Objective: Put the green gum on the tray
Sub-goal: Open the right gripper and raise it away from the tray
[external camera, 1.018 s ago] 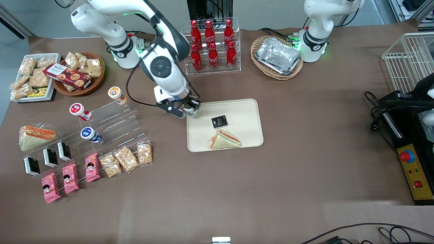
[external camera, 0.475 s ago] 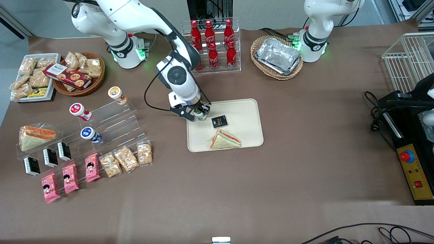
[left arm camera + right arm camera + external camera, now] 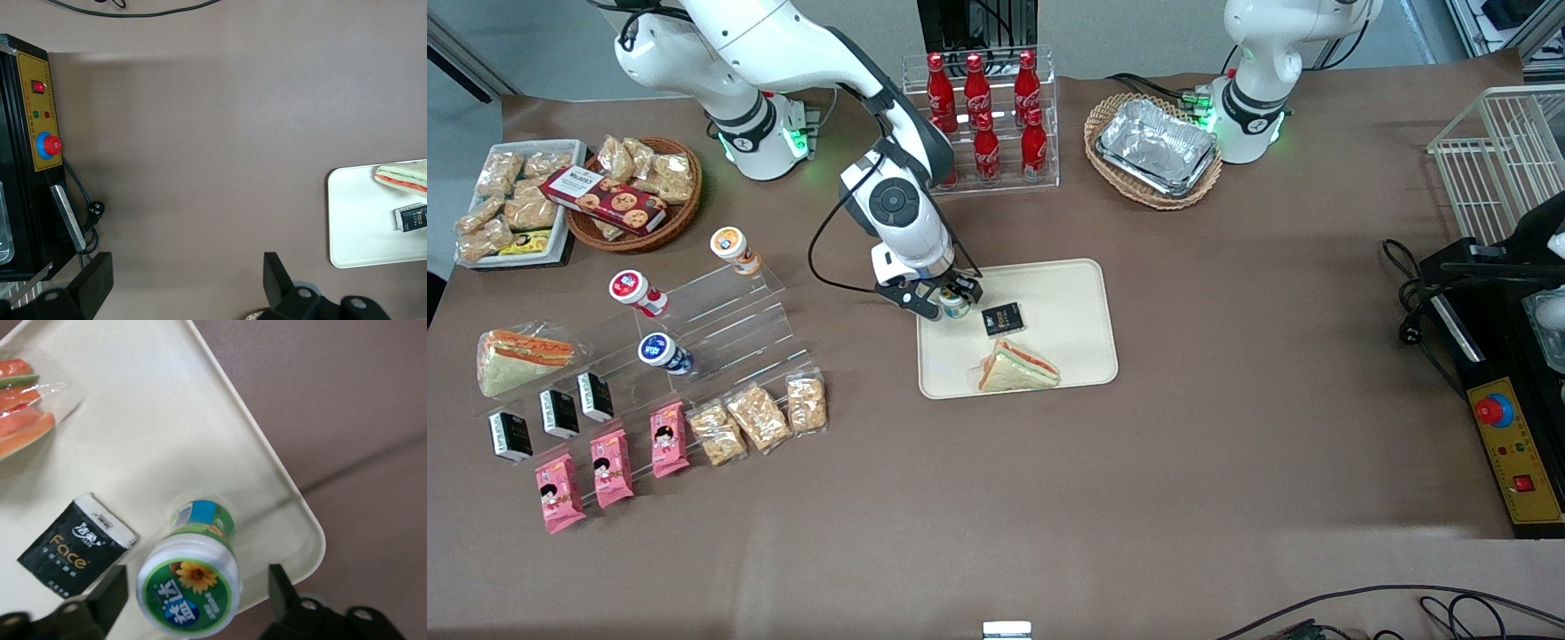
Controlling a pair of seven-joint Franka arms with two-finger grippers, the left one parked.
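Right-arm tool (image 3: 951, 298) is hovering low over the corner of the tray (image 3: 1063, 293) that lies toward the working arm's end of the surface (image 3: 1227, 444). Its fingers are standing spread, one on each side of the green gum (image 3: 955, 306) with a gap showing at both.

The gum (image 3: 190, 583), a smooth, glossy cylindrical bottle with a round flower-printed lid, is sitting upright on the tray floor, close to the rounded rim.

Risk, as judged: a finger lifting off crookedly is liable to clip the lid and tip the narrow bottle over the low rim or onto the black packet (image 3: 1002, 318) just beside it.

The tray (image 3: 167, 420) is looking like matte, cream, hard plastic. The flat packet (image 3: 77, 543) is lying near the gum, and the film-wrapped triangular sandwich (image 3: 1018, 366) is lying nearer the front camera.
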